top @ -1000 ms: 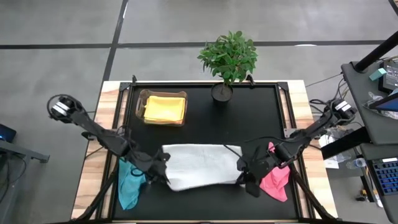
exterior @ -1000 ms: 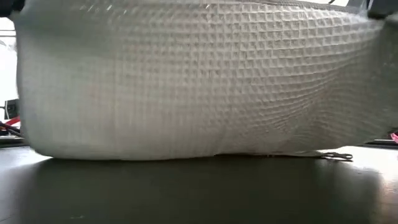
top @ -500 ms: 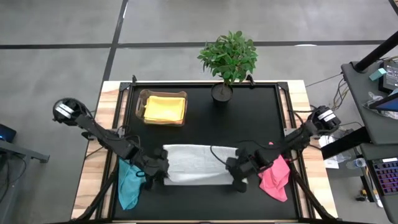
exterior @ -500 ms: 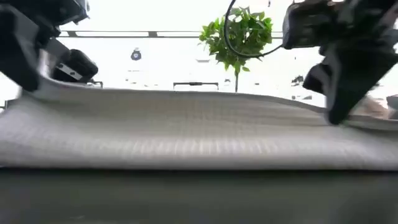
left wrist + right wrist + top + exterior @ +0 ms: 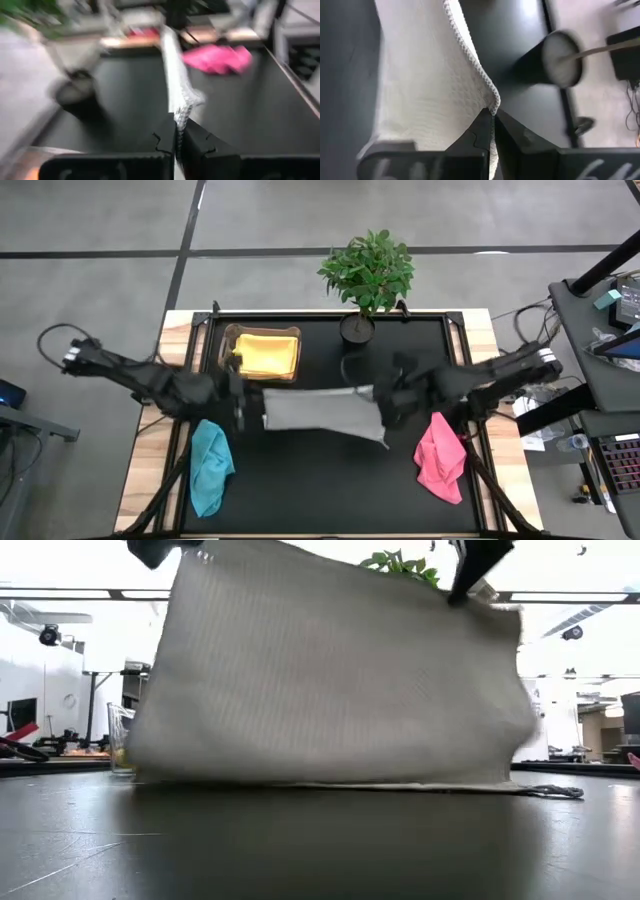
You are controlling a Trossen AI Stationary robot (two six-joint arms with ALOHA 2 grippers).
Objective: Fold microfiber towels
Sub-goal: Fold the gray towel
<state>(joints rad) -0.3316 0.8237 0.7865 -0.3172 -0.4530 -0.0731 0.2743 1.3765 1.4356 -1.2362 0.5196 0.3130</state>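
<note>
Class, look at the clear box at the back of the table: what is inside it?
The clear box holds a yellow towel lying flat and filling most of it. Whatever might lie beneath that towel is covered and cannot be seen.

Even overhead light, blown-out low-view bkgd, heavy motion blur in left wrist view.

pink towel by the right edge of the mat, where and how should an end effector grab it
The pink towel lies crumpled, not flat. Come from straight above and pinch its narrow upper tip, which points toward the right end effector; that bunched point gives fingers cloth to close on.
</note>
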